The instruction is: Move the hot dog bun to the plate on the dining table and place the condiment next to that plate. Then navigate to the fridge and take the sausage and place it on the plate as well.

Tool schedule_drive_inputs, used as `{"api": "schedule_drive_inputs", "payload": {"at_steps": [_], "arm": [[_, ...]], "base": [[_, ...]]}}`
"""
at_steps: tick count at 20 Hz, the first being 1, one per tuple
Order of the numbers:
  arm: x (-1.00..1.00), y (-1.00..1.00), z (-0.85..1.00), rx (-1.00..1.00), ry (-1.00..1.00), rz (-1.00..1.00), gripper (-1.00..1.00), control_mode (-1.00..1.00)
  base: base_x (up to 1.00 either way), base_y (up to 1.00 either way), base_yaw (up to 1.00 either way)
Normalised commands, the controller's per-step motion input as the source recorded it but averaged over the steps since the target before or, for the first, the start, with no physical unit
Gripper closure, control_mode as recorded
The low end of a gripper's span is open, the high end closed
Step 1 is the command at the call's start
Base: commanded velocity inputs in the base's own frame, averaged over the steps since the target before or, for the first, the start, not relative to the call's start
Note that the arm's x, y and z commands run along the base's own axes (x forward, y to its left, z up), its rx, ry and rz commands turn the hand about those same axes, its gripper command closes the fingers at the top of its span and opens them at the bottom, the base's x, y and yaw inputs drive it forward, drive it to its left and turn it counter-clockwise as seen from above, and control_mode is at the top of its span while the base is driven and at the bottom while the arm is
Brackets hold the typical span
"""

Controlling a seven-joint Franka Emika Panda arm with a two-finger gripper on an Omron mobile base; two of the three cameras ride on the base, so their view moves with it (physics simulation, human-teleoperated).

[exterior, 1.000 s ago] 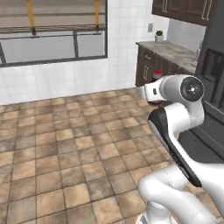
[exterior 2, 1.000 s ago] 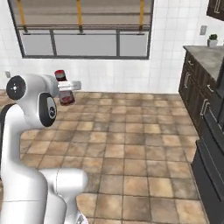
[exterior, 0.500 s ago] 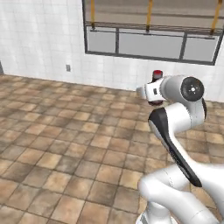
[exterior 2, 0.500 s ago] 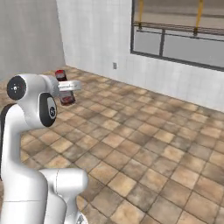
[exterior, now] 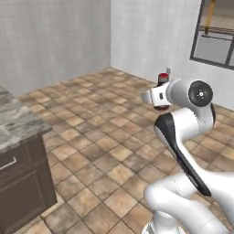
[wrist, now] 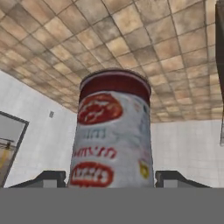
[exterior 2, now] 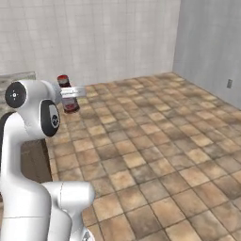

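My gripper (wrist: 111, 180) is shut on the condiment (wrist: 114, 131), a dark red bottle with a red cap and a pale label. It holds the bottle upright in front of the arm, high above the tiled floor. The same bottle (exterior: 162, 92) stands out past the white hand in the left base view, and the bottle (exterior 2: 68, 93) is at mid left in the right base view. A corner of the dining table (exterior: 17, 129), marble top on a dark brown base, comes in at the left. The hot dog bun, plate, fridge and sausage are out of view.
Brown tiled floor (exterior: 96, 137) spreads ahead to white tiled walls that meet in a corner. A window (exterior: 215, 39) sits at the upper right of the left base view. A grey counter edge (exterior 2: 18, 77) lies behind the arm's shoulder.
The whole scene has swept to the right as the base turns left: the window slid to the edge and the table corner came in. The bottle stays in the gripper.
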Motion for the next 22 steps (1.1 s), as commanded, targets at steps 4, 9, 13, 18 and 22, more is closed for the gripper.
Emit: {"api": "schedule_drive_inputs", "payload": {"at_steps": [4, 9, 13, 18, 22], "arm": [[0.00, 0.00, 0.00, 0.00, 0.00, 0.00, 1.00, 1.00], [0.00, 0.00, 0.00, 0.00, 0.00, 0.00, 1.00, 1.00], [0.00, 0.00, 0.00, 0.00, 0.00, 0.00, 1.00, 1.00], [0.00, 0.00, 0.00, 0.00, 0.00, 0.00, 1.00, 1.00], [0.00, 0.00, 0.00, 0.00, 0.00, 0.00, 1.00, 1.00]], "base": [[1.00, -0.13, 0.51], [1.00, -0.20, 0.44], [1.00, -0.26, 0.39], [1.00, -0.35, 0.30], [1.00, -0.30, 0.21]]}}
